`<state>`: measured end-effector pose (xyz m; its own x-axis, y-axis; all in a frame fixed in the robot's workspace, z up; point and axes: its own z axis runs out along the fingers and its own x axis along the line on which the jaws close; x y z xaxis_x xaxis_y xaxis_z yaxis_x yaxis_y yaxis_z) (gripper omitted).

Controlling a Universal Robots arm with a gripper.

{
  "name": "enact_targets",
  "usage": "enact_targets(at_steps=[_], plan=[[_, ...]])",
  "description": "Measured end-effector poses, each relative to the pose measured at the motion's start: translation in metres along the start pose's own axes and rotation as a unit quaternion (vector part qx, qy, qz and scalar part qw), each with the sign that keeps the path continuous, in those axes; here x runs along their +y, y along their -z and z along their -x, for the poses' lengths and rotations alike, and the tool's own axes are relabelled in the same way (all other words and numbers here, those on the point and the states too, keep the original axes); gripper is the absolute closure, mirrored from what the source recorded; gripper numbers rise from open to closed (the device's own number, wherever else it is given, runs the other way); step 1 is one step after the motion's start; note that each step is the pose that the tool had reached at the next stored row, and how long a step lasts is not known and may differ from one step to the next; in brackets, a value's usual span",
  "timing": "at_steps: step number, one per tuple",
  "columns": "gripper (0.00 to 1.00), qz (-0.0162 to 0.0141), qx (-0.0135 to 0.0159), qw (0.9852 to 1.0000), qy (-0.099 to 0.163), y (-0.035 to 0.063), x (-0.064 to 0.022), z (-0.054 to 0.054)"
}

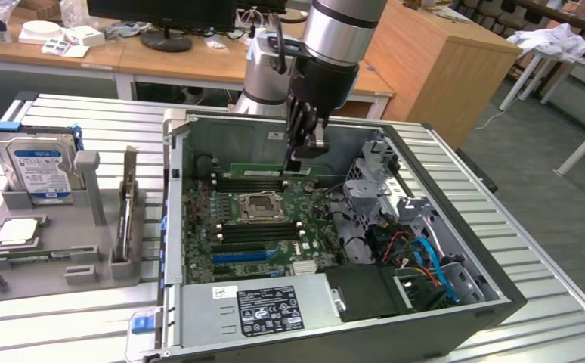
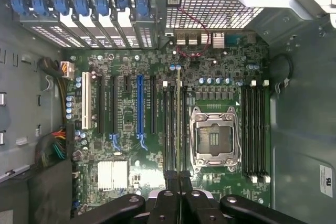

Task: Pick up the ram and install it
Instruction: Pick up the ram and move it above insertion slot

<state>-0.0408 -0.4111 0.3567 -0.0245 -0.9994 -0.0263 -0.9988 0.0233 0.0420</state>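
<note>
Silver hard drive (image 1: 38,160) upright in the grey fixture (image 1: 66,253) on the bench (image 1: 81,121) at the exterior view's left, well apart from the work. Further right, inside the open case (image 1: 222,140), green ram (image 1: 264,168) clenched long-edge-down in the tool (image 1: 295,162), poised over the black slots (image 1: 262,184) just beside the CPU socket (image 1: 258,204), not yet in contact with a slot. Best kept dead parallel to the chosen slot, as seen edge-on from the wrist, then pressed straight down with even force on both ends, staying clear of the metal drive cage (image 1: 379,181) to the right.
</note>
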Motion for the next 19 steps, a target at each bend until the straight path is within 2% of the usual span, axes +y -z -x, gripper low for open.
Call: enact_targets(at_steps=[19], plan=[[0.88,0.0,0.0,1.0,0.0,-0.0149,-0.0006,0.0]])
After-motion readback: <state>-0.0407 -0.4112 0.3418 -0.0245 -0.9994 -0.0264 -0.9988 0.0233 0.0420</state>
